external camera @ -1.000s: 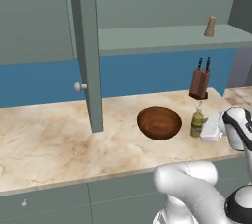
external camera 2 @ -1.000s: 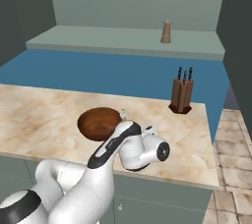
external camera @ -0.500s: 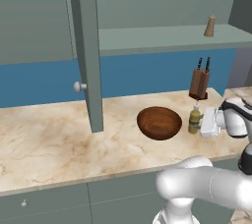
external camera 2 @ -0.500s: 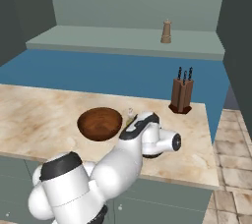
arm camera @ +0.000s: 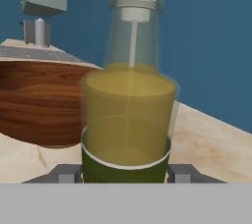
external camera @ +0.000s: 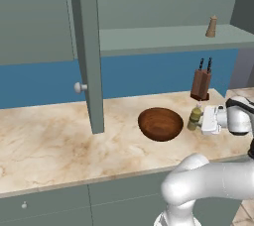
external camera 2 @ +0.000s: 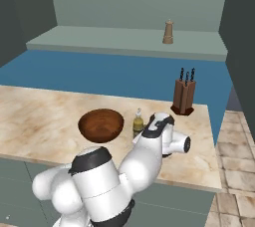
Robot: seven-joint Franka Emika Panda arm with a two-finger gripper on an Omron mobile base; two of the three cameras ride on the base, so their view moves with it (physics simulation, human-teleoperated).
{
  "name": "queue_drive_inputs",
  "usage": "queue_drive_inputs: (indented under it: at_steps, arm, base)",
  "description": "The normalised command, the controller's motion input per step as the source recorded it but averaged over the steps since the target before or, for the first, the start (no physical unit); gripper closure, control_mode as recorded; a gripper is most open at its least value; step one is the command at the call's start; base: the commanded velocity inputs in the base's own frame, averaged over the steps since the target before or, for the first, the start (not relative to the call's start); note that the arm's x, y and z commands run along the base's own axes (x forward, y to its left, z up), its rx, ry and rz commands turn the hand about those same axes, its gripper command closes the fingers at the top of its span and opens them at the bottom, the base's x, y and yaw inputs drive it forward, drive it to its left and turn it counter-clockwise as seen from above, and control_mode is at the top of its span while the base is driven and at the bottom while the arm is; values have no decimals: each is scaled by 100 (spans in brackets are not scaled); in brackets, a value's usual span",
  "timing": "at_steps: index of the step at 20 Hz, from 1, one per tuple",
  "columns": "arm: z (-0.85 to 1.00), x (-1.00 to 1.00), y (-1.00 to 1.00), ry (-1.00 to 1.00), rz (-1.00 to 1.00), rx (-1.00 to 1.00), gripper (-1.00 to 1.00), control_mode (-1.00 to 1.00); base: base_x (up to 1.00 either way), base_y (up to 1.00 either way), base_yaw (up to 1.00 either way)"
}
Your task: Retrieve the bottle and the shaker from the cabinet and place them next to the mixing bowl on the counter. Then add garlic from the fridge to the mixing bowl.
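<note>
Left base view: the beige marble-patterned counter (external camera: 59, 145) with brownish veins runs across the frame over grey-green cupboards. Above it the grey-green wall cabinet (external camera: 158, 39) stands open, its flat door (external camera: 87, 51) swung edge-on toward the camera, a small round white knob (external camera: 78, 87) on it. On the cabinet's shelf, far right, stands the small beige-tan tapered shaker (external camera: 212, 26), upright and alone.

On the counter sits the round, deep, dark brown wooden mixing bowl (external camera: 160, 123); its grained hollow holds nothing. Just beside it on the right the gripper holds the small amber-yellow bottle (external camera: 194, 117), upright, near the bowl's rim but not touching it. Behind both, against the blue wall, is a brown wooden knife block (external camera: 200, 84) with dark handles sticking up.

From the hand view, the bottle (arm camera: 127, 115) has clear glass shoulders narrowing to a white ribbed cap, yellow liquid filling it to about the shoulder, and a dark green label band around its base. The gripper (arm camera: 127, 174) reaches in level from the right, its two grey finger tips (arm camera: 64, 173) pressed on either side of the green band, pinching the bottle low down just above the counter.
</note>
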Motion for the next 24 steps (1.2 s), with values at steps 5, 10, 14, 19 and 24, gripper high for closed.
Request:
queue_drive_inputs:
  at_steps: [5, 10, 14, 19, 24]
  arm:
    - [-3, 27, 2, 0, 2, 0, 100, -100]
    - [-10, 19, 5, 0, 3, -2, 100, -100]
    - [-34, 8, 31, 0, 1, -2, 100, -100]
    - [-19, 9, 18, 0, 1, 1, 100, -100]
    - [-28, 13, 23, 0, 0, 0, 100, -100]
  base:
    - [0, 0, 0]
    - [0, 0, 0]
    - [0, 0, 0]
    - [0, 0, 0]
    - [0, 0, 0]
